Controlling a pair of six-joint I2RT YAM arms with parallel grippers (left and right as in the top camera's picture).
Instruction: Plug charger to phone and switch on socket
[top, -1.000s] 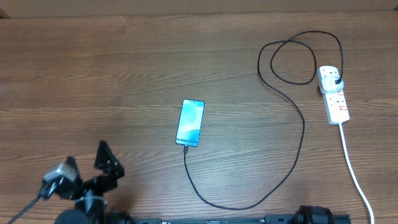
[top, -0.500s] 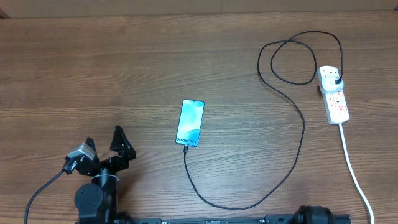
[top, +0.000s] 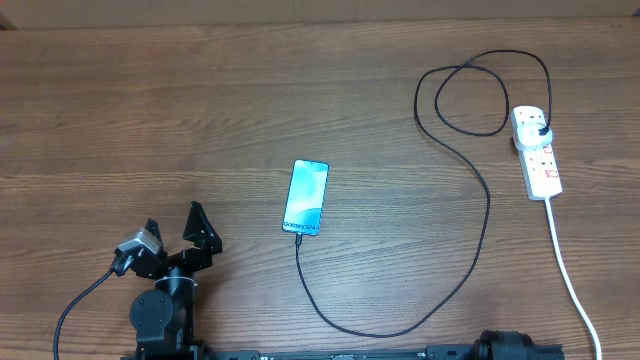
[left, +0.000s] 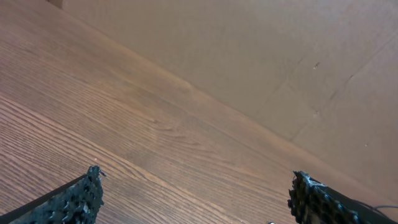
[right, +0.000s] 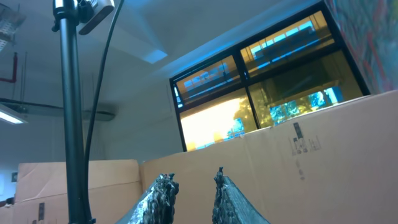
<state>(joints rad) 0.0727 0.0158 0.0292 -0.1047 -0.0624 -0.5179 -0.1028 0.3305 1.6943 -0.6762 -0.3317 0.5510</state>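
The phone (top: 306, 197) lies flat mid-table in the overhead view, its screen lit light blue. The charger (top: 487, 215), a thin black cable, runs from the phone's near edge, where its tip (top: 297, 238) meets the phone, round in a wide loop to a white plug (top: 541, 128) seated in the socket (top: 540, 165), a white power strip at the right. My left gripper (top: 173, 222) is open near the front edge, left of the phone, empty; its wrist view shows only wood between the fingertips (left: 93, 183). My right gripper (right: 193, 180) points up at the room, narrowly open, holding nothing.
A thick white cord (top: 570, 275) runs from the power strip to the front right edge. The right arm's base (top: 505, 346) sits at the front edge. A cardboard wall (left: 261, 56) borders the table's far side.
My left arm has swung right and slightly forward, toward the phone, with its jaws staying wide. The phone, cable and power strip have not moved.
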